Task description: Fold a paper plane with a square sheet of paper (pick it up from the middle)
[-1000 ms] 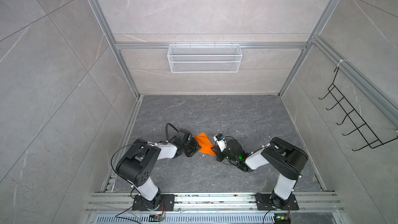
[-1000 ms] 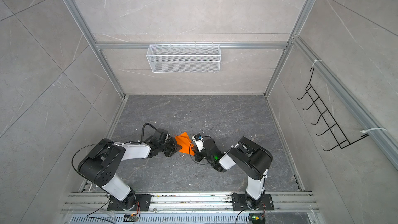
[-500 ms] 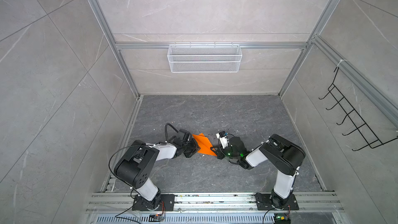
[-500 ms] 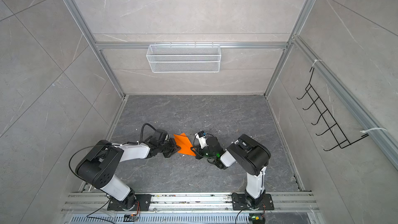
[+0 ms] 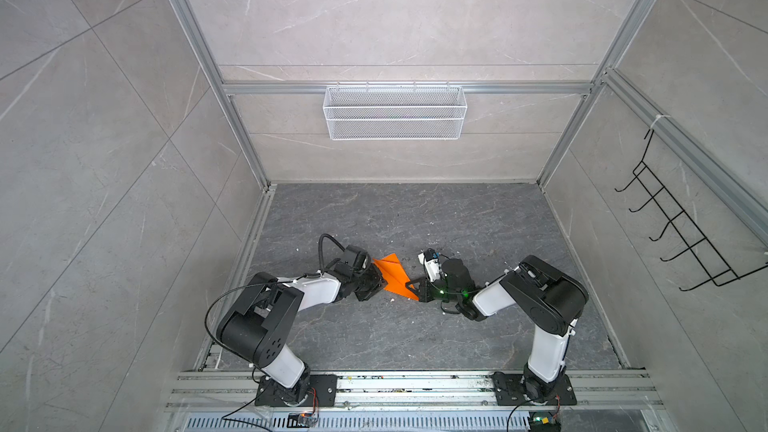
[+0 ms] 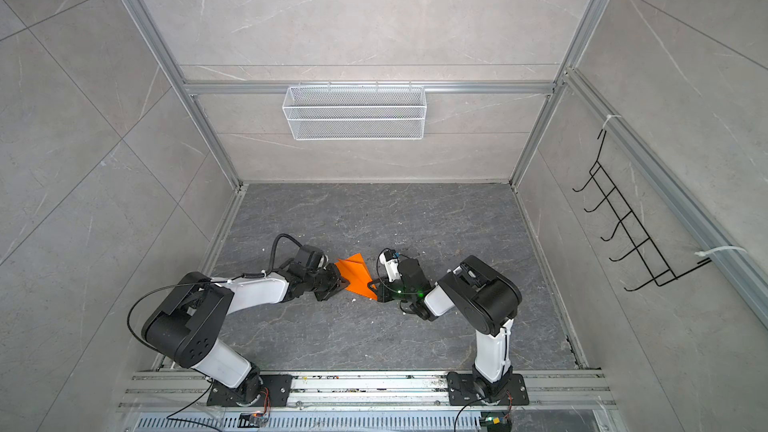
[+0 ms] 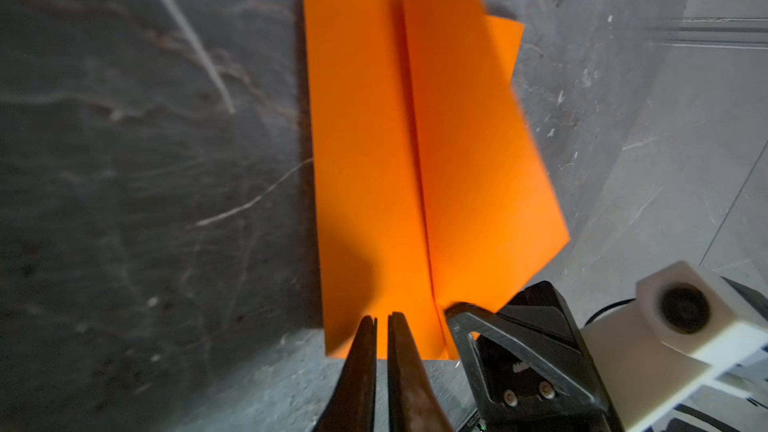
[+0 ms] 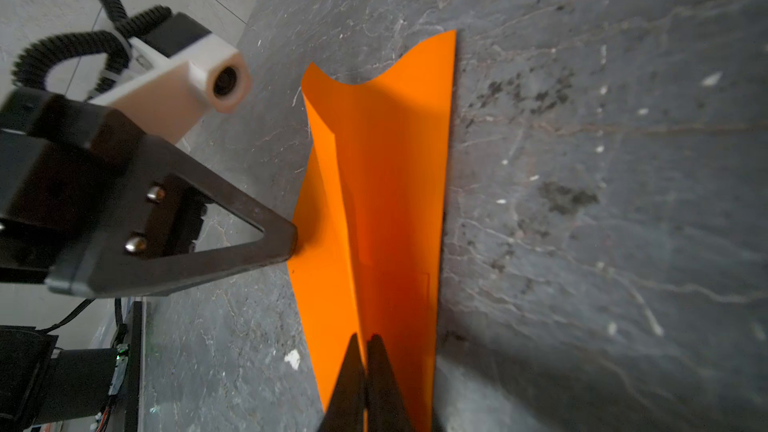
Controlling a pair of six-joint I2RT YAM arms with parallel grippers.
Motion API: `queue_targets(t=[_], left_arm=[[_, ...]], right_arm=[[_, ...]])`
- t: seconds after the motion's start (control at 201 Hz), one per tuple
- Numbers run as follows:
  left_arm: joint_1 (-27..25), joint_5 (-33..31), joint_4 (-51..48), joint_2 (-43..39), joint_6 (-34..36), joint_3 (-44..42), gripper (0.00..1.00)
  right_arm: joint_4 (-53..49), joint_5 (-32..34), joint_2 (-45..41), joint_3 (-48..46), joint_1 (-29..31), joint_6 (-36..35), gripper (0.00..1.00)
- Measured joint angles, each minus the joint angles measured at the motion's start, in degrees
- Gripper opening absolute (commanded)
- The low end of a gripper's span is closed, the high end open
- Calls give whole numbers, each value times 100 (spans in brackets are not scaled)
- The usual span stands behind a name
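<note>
I see a bright orange folded paper sheet (image 5: 392,278) (image 6: 356,278), narrow and pointed with a centre crease. It sits on the dark grey veined stone floor (image 5: 415,338), between the two arms and nearer the front rail than the back wall.

In both top views the orange paper has its pointed end by the right gripper (image 5: 411,284) (image 6: 372,284) and its wider end toward the back, beside the left gripper (image 5: 380,282) (image 6: 343,282).

Left wrist view: one half of the orange paper (image 7: 365,160) lies flat on the floor, while the other half lifts along the crease. The left gripper (image 7: 382,322) has its jaws a thin slit apart, with orange showing through the gap. Its tips are at the paper's near edge, and I cannot tell whether any paper sits between them. The right gripper (image 7: 453,309) touches the raised half.

Right wrist view: the right gripper (image 8: 365,340) has its jaws pressed together, pinching the raised crease of the orange paper (image 8: 395,201). The left gripper (image 8: 286,243) has a fingertip against the paper's side edge.

A white wire mesh basket (image 5: 395,112) hangs on the back wall, and a black wire hook rack (image 5: 681,243) on the right wall
</note>
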Motion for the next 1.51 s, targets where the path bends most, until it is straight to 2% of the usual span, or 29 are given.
queue_targets(t=[0.219, 0.612, 1.005, 1.508], left_arm=[[0, 208, 391, 122, 46, 221, 20], [0, 487, 745, 654, 35, 332, 21], [0, 520, 560, 927, 24, 675, 24], [0, 439, 203, 1001, 35, 815, 24]], right_arm=[[-391, -105, 11, 170, -46, 201, 8], [-490, -402, 74, 293, -142, 354, 18], [-686, -538, 74, 378, -199, 308, 18], [-1257, -1005, 179, 682, -417, 511, 10]])
